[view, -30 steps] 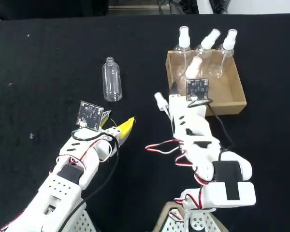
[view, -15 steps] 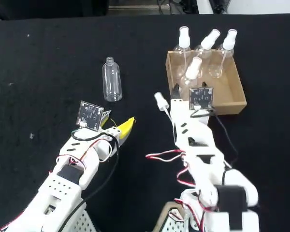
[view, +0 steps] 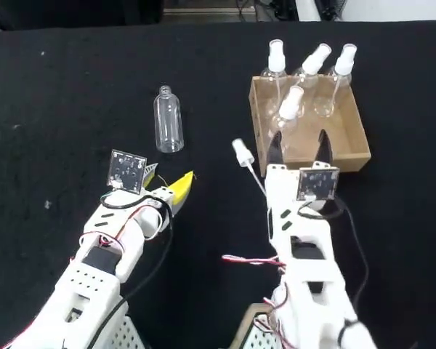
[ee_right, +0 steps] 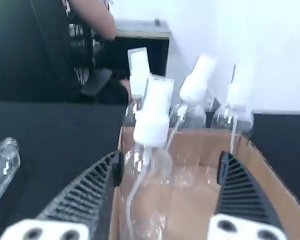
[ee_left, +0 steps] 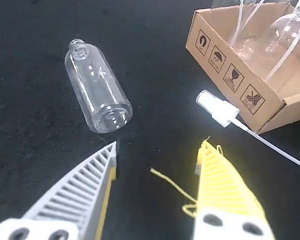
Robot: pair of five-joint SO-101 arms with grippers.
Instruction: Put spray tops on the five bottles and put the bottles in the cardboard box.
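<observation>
Right gripper [view: 299, 138] has risen at the cardboard box [view: 352, 161], jaws spread wide over its near wall. Four capped bottles [view: 333, 94] sit inside. Left gripper [view: 171, 176], spread too, points at the bare bottle [view: 168, 120] lying on the table [view: 73, 87]. A loose spray top [view: 242, 153] lies beside the box.

- Cardboard box [view: 351, 137]: open-topped, holding four clear capped bottles [view: 276, 71], leaning.
- Fifth bottle [view: 168, 121]: clear, uncapped, lying flat, apart from the box.
- Loose spray top [view: 242, 153]: white, beside the box's corner.
</observation>
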